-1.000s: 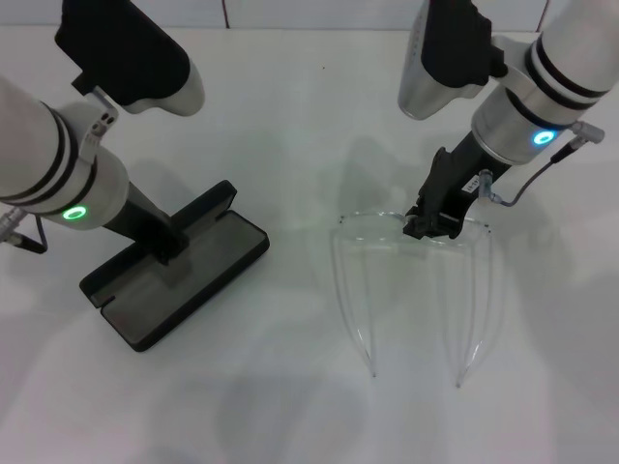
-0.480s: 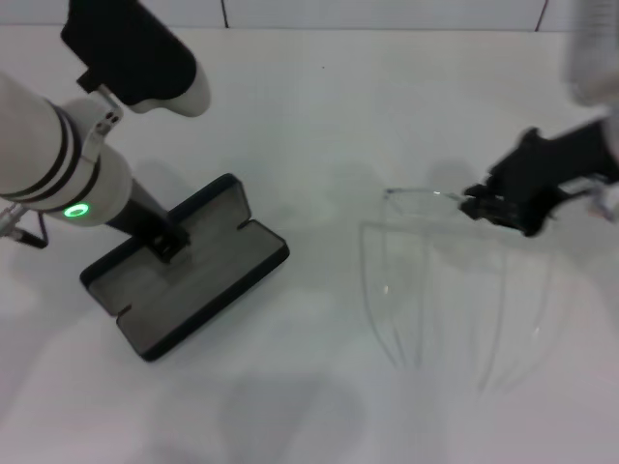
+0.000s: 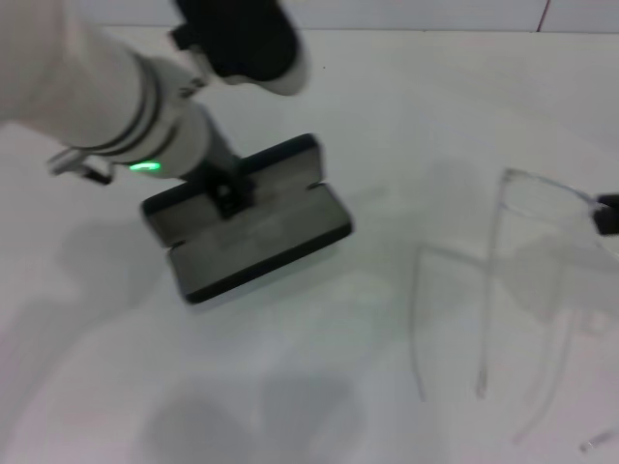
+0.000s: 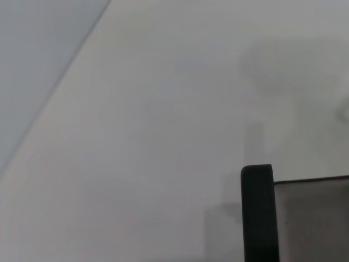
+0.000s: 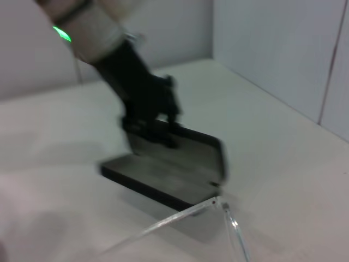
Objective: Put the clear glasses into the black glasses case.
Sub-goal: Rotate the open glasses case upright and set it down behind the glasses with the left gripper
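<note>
The black glasses case [image 3: 253, 242] is held open above the white table, its grey lining up; it also shows in the right wrist view [image 5: 174, 169] and, as one black edge, in the left wrist view [image 4: 257, 213]. My left gripper [image 3: 227, 193] is shut on the case's back edge by the lid, as the right wrist view confirms [image 5: 150, 128]. The clear glasses [image 3: 491, 280] hang tilted at the far right, arms pointing toward me. Only a dark tip of my right gripper [image 3: 607, 215] shows at the picture's edge, holding their front. One corner of the glasses [image 5: 185, 216] shows in the right wrist view.
The white table [image 3: 290, 387] spreads bare in front of the case and the glasses. A pale wall [image 5: 272, 54] rises behind the table's far edge.
Case and left arm have shifted right and up in the head view. The right gripper has carried the glasses off to the right edge, tilting them.
</note>
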